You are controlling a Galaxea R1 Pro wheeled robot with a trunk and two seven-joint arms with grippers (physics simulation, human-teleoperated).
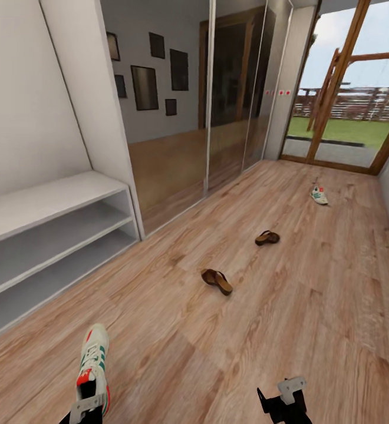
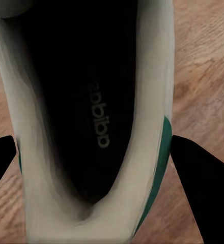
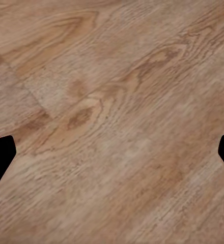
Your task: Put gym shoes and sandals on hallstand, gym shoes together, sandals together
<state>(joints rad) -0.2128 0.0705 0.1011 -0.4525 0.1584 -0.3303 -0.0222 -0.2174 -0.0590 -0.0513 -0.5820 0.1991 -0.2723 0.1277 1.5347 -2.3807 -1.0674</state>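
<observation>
The cream-white lace-up gym shoe with green stripes (image 1: 93, 365) lay on the wood-grain plank floor (image 1: 277, 330) at 7 o'clock. The left gripper (image 2: 94, 152) held its heel, fingers closed against both sides. The right gripper (image 3: 112, 152) hung open over the floor. 2 brown sandals (image 1: 217, 281) (image 1: 267, 237) lay mid-corridor. Another gym shoe (image 1: 319, 195), small and blurred, lay at 3 o'clock. The pale grey hallstand (image 1: 47, 235), at 9 o'clock, was cut off.

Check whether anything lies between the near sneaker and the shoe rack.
Nothing visible does. The near sneaker sits gripped between the left tool's fingers, and bare floor runs from it to the shoe rack. Both sandals lie off to the other side.
</observation>
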